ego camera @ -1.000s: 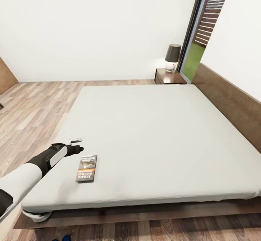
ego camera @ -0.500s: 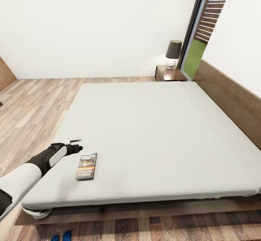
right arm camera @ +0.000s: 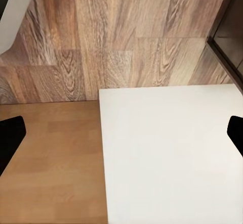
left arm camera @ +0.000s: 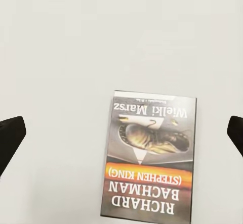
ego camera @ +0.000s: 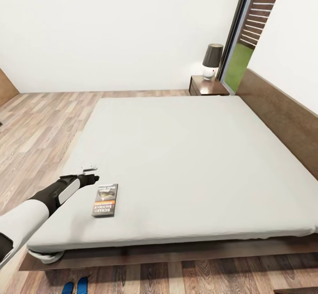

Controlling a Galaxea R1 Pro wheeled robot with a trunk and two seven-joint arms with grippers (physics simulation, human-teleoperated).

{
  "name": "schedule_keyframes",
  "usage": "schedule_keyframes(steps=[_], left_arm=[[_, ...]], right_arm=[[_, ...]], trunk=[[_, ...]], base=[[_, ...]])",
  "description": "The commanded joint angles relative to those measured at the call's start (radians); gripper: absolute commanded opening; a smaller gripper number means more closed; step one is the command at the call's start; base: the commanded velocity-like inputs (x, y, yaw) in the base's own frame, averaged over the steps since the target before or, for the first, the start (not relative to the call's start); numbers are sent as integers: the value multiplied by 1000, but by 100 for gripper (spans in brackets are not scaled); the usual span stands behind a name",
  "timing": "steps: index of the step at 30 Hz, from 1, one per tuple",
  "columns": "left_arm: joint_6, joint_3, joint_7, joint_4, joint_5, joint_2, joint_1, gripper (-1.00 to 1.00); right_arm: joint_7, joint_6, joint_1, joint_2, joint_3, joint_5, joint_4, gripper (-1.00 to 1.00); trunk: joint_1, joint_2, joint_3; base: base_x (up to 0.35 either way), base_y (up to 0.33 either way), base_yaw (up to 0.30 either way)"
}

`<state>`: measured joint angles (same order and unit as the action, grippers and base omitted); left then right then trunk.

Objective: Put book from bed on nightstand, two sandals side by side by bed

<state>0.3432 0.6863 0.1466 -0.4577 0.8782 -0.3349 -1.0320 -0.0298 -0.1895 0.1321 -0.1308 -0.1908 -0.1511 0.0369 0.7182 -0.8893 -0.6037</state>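
Left hand [ego camera: 89, 178] hovers over the bed [ego camera: 185, 152] near its front left corner, fingers [left arm camera: 9, 139] spread wide, gripping nothing. Book [ego camera: 105, 200] lies flat on the mattress just beside that hand, cover up, nothing obstructing it. Right hand [right arm camera: 121, 133] also wide apart, above plank floor [right arm camera: 111, 37]. Two sandals [ego camera: 75, 286] lie side by side on the floor below the bed's front edge. Nightstand [ego camera: 207, 86] with lamp [ego camera: 211, 60] stands at the far corner by the window [ego camera: 249, 33].

showing a white upper sleeve, a black forearm with a white panel, a black left hand [ego camera: 89, 178] with a small white piece on top.
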Motion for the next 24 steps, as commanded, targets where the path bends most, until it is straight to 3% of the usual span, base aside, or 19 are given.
schedule_keyframes(steps=[1,24], left_arm=[[-2,9,9,-3,10,-1,-1,100],[-19,13,13,-4,10,4,1,100]], right_arm=[[-1,-5,0,0,-9,-10,1,100],[-1,-5,32,-14,-8,-10,1,100]], trunk=[[0,-1,-2],[0,-1,-40]], base=[[0,0,0],[0,0,0]])
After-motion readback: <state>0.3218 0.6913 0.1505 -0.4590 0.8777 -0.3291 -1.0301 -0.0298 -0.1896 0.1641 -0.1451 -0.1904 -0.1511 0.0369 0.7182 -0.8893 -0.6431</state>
